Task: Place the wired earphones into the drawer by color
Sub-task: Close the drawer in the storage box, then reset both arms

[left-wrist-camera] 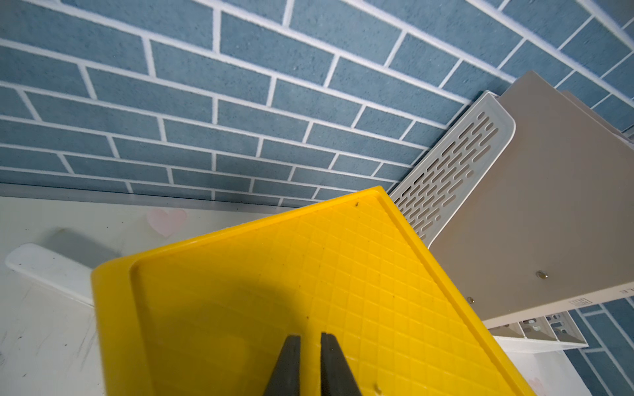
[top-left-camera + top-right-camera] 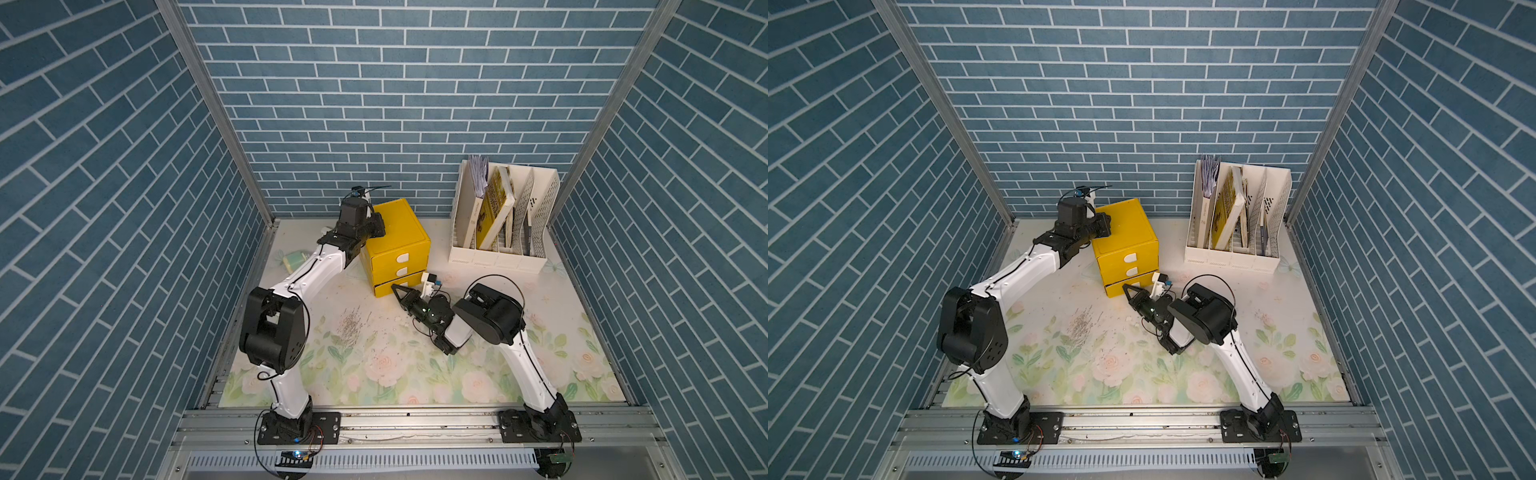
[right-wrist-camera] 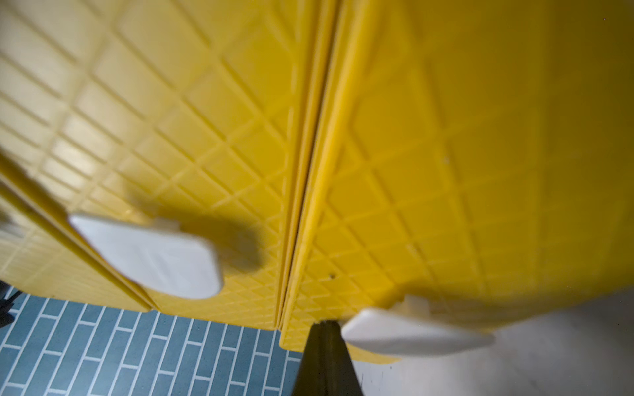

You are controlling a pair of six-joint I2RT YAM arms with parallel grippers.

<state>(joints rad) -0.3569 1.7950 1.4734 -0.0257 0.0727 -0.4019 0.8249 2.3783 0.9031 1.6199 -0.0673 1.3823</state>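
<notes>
The yellow cabinet [image 2: 397,237] stands at the back of the mat, with three stacked drawers and white tab handles. The bottom drawer [image 2: 384,289] sticks out a little beyond the middle drawer [image 3: 206,137]. My right gripper [image 2: 394,286] is shut and empty. Its tip [image 3: 324,324] rests on the bottom drawer's front [image 3: 446,171], right beside that drawer's white handle [image 3: 411,334]. My left gripper [image 1: 310,337] lies on the cabinet's gridded top [image 1: 343,274], jaws a narrow gap apart with nothing between them. No wired earphones show in any view.
A white slotted file rack [image 2: 498,232] with books stands at the back right, close to the cabinet. A pale green object [image 2: 296,259] lies by the left wall behind the left arm. A white flat piece [image 1: 48,271] lies to the left of the cabinet. Scuff marks [image 2: 351,328] cross the floral mat.
</notes>
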